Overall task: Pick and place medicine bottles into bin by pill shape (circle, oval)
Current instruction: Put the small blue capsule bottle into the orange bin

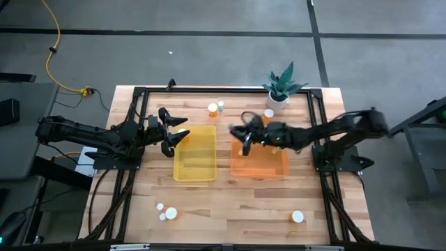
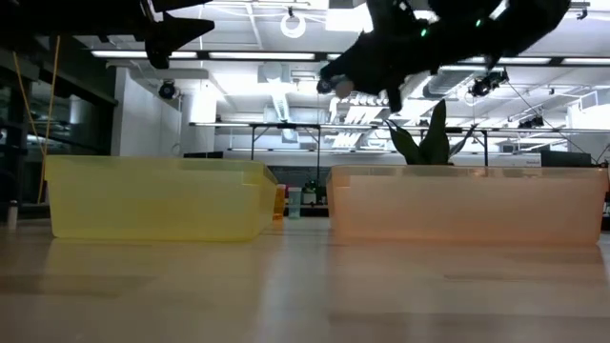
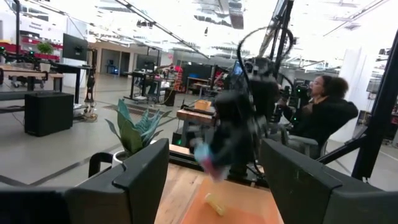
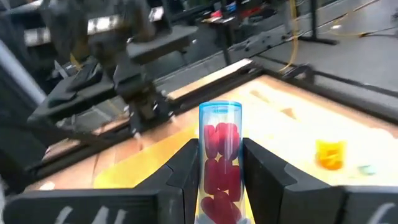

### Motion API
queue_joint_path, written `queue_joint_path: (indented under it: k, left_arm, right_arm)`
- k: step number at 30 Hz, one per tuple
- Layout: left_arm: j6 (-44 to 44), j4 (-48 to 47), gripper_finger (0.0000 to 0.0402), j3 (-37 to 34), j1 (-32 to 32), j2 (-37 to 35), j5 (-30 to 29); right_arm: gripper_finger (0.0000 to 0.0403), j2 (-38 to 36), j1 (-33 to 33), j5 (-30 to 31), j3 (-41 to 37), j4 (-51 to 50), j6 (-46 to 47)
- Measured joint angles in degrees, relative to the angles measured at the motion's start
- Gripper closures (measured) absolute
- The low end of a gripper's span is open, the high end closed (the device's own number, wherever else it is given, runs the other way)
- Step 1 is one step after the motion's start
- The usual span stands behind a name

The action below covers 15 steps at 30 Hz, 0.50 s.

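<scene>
right tool (image 4: 221,163) gripping clear bottle (image 4: 220,163) — red pills, over orange bin (image 1: 259,166)

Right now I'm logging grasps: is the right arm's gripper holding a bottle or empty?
Holding one. In its wrist view, the right gripper is shut on a clear bottle of red pills.

In the right wrist view, the clear bottle (image 4: 220,168) with red pills is cut off by the picture's bottom edge, so its cap does not show, but the pills look oval. In the high view, the right end effector (image 1: 243,140) covers this bottle. The bottles (image 1: 166,212) at 7 o'clock on the surface (image 1: 230,209) are too small to read. In the low view, both arms are cut by the top edge, and the bin walls hide what lies inside.
</scene>
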Motion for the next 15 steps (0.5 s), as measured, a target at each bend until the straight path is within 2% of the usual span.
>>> queue_joint_path:
  k: [6, 15]
  left_arm:
    - [0.01, -0.02, 0.016, 0.0, 0.0, 0.0, 0.0]
    - [0.02, -0.04, 0.016, 0.0, 0.0, 0.0, 0.0]
  right_arm:
    - [0.0311, 13.37, 1.29, -5.6, 1.16, 14.98, -1.27]
    - [0.0311, 26.54, 1.75, -13.34, 13.58, 13.55, -7.77]
